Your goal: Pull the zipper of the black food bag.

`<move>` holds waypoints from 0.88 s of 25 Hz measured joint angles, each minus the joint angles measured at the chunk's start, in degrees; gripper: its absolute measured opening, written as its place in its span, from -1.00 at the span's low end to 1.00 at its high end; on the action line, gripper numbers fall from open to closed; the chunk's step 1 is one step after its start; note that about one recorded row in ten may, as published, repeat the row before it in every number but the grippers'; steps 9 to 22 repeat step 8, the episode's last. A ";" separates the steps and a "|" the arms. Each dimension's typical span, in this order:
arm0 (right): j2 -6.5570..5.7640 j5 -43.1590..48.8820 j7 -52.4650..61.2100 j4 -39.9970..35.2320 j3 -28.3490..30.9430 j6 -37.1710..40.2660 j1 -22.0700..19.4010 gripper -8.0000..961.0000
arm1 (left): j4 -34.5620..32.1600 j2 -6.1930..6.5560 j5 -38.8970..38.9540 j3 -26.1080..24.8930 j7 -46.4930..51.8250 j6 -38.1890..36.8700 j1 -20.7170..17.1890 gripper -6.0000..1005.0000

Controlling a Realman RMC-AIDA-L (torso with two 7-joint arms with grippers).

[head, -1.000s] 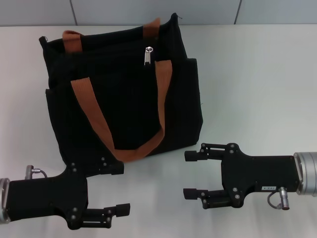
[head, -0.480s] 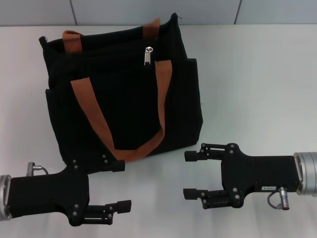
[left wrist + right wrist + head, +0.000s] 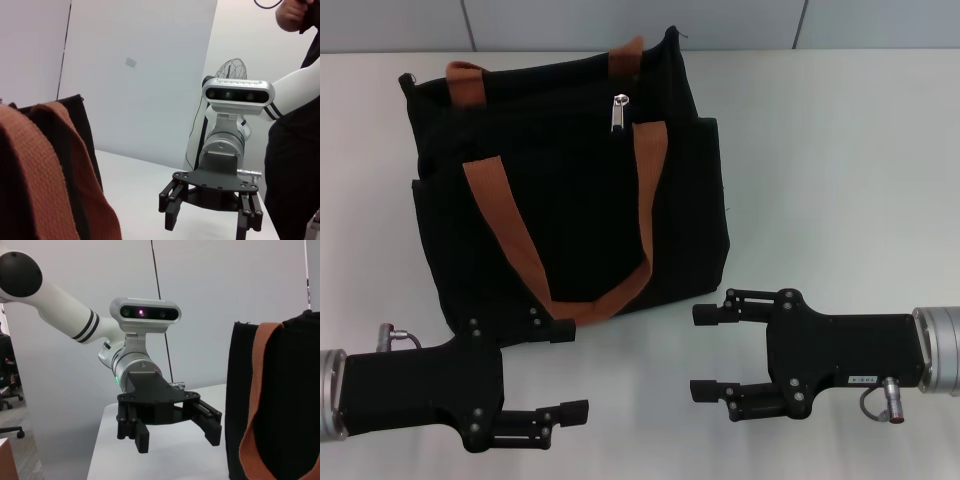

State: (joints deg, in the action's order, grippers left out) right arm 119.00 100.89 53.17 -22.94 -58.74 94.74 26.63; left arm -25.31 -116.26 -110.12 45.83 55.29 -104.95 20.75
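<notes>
Head view: your bag (image 3: 570,180) stands on the table (image 3: 840,150) toward its far left corner, black with brown handles (image 3: 510,240). The zipper pull (image 3: 619,111) hangs at the top seam, a bit right of the bag's middle. How much of the zip is run on either side of it you can't read from here, so this fits a zip yet to be pulled or one already pulled. Left gripper (image 3: 567,370) sits at the near left edge, jaws wide apart, holding nothing, upper finger just at the bag's bottom hem. Right gripper (image 3: 705,352) rests near the table's near edge, right of the bag's base, jaws spread too and empty. Both are well away from the pull.

Left wrist view: the bag (image 3: 30,165) fills one side with a brown handle (image 3: 55,180) close to the lens. Across the table you see the right gripper (image 3: 210,212), fingers apart, nothing between them.

Right wrist view: the bag's side (image 3: 280,400) and a handle (image 3: 257,405) up close, plus the left gripper (image 3: 177,432) opposite, fingers splayed and empty.

Step in hand, as a guess: neither arm is engaged with the zip. Any work on it needs you to reach up to the top seam, pinch that small metal tab squarely, and have the other gripper steady the soft fabric so the bag doesn't drag along
</notes>
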 joint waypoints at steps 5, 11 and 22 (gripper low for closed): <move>0.00 0.00 0.00 -0.11 -0.02 -0.03 0.00 0.59 | 0.00 -0.02 0.06 -0.05 0.20 0.02 0.07 0.66; 0.00 0.00 0.00 -0.14 -0.04 -0.05 0.00 0.59 | 0.00 -0.02 0.06 -0.05 0.24 0.02 0.08 0.66; 0.00 0.00 0.00 -0.14 -0.04 -0.05 0.00 0.59 | 0.00 -0.02 0.06 -0.05 0.24 0.02 0.08 0.66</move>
